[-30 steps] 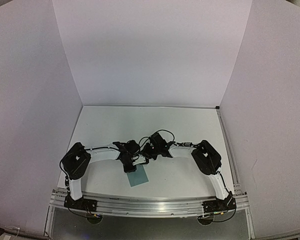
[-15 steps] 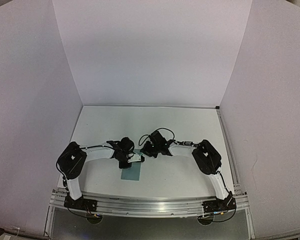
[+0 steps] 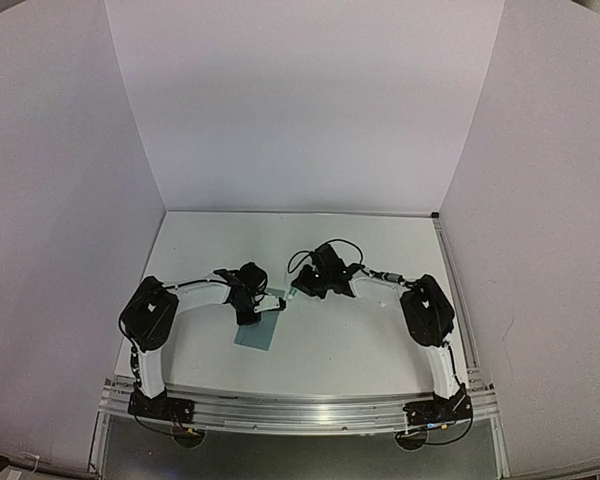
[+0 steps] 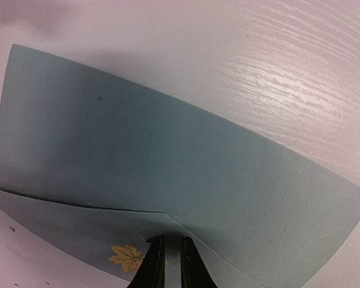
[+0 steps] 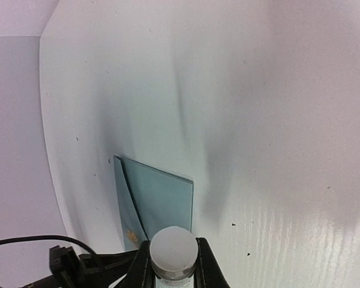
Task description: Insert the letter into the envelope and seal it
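Over the last second the left hand (image 3: 252, 307) has dragged the envelope (image 3: 255, 334) a little leftward and away from the near edge of the tabletop (image 3: 380, 240), while the right hand (image 3: 302, 290) has drawn back toward the far right, so the two hands now stand apart where before they nearly met. From where I stand, the teal envelope sits just left of the middle of the tabletop, closer to the near edge than the far one, turned slightly askew. Whether it lies fully flat or is raised at the held edge, I cannot tell. The left hand is closed tight on the flap along the envelope's left long side, its two dark fingers pinched almost together. Seen from its wrist, a shallow V-shaped fold line comes to a point just ahead of the fingertips, and a small gold leaf sticker (image 4: 127, 257) sits beside them on the paler strip. The right hand is clamped on a white cylinder (image 5: 174, 251), round end up between its fingers, hovering beyond the envelope's far right corner without touching it.
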Controlling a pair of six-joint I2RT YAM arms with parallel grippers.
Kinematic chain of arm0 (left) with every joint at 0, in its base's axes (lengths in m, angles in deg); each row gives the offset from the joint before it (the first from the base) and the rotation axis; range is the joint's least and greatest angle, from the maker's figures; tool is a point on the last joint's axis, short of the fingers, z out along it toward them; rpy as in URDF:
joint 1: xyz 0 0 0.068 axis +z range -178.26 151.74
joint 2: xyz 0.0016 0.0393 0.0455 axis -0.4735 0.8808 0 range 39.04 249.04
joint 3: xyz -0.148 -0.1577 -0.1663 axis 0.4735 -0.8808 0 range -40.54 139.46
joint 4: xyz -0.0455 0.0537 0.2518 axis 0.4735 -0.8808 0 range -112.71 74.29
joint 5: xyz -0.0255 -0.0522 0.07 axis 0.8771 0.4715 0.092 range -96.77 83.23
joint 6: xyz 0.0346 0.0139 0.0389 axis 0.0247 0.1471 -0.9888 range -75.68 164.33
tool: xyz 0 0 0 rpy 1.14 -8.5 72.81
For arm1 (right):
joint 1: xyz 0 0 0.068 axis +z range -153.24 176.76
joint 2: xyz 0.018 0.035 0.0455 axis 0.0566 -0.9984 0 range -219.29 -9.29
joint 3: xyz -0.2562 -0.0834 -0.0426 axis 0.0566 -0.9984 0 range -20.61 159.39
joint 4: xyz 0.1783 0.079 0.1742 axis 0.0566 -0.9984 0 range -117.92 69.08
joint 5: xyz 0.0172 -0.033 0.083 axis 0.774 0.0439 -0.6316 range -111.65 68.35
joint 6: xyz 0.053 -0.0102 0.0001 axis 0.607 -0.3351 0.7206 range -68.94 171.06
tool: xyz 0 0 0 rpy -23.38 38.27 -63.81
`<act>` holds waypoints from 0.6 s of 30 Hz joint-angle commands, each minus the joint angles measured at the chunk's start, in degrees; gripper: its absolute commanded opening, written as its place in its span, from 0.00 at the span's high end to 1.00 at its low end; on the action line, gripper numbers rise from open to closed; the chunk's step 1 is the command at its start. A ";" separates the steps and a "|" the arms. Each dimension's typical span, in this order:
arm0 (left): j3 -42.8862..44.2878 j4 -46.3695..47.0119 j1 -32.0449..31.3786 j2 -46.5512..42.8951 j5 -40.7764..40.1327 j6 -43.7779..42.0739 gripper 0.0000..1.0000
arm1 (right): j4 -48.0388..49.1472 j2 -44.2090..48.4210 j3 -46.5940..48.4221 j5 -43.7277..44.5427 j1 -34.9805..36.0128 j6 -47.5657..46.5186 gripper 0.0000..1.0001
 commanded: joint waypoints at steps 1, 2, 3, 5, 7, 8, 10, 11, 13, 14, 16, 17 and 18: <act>0.21 -1.67 0.08 6.46 1.01 7.93 0.90 | -1.58 7.69 -0.55 2.86 -1.45 -2.77 1.00; 0.61 -1.53 0.08 6.64 1.37 8.81 0.90 | -1.71 8.40 -1.03 3.23 -1.70 -2.97 1.00; 0.90 -1.36 0.07 6.78 1.60 9.41 0.90 | -1.85 8.98 -1.50 3.61 -1.95 -3.18 1.00; 1.00 -0.88 0.00 6.88 1.50 9.66 0.90 | -2.05 9.99 -2.24 4.12 -2.28 -3.48 1.00; 1.10 -0.79 0.00 7.01 1.24 9.72 0.90 | -2.25 10.45 -2.45 4.32 -2.44 -3.68 1.00; 1.35 -1.00 0.00 7.15 1.22 9.92 0.90 | -2.38 10.61 -2.51 4.26 -2.58 -3.68 1.00; 2.60 -1.46 0.00 7.45 2.18 11.68 0.90 | -2.49 10.78 -2.40 4.26 -2.61 -3.69 1.00; 3.36 -1.54 -0.09 7.67 2.66 12.99 0.90 | -2.51 10.84 -2.33 4.36 -2.61 -3.69 1.00; 4.44 -1.51 -0.28 8.08 3.16 14.60 0.90 | -2.63 11.00 -2.18 4.59 -2.61 -3.76 1.00; 4.87 -1.55 -0.35 8.21 3.29 15.17 0.90 | -2.73 11.11 -2.17 4.64 -2.63 -3.87 1.00; 5.44 -2.15 -0.38 8.50 3.55 15.54 0.90 | -3.09 11.40 -2.20 4.71 -2.69 -4.20 1.00; 5.31 -2.30 -0.37 8.49 3.33 15.25 0.90 | -3.30 11.55 -2.24 4.71 -2.69 -4.39 1.00; 5.05 -2.44 -0.34 8.47 3.10 14.83 0.90 | -3.50 11.69 -2.30 4.78 -2.69 -4.63 1.00</act>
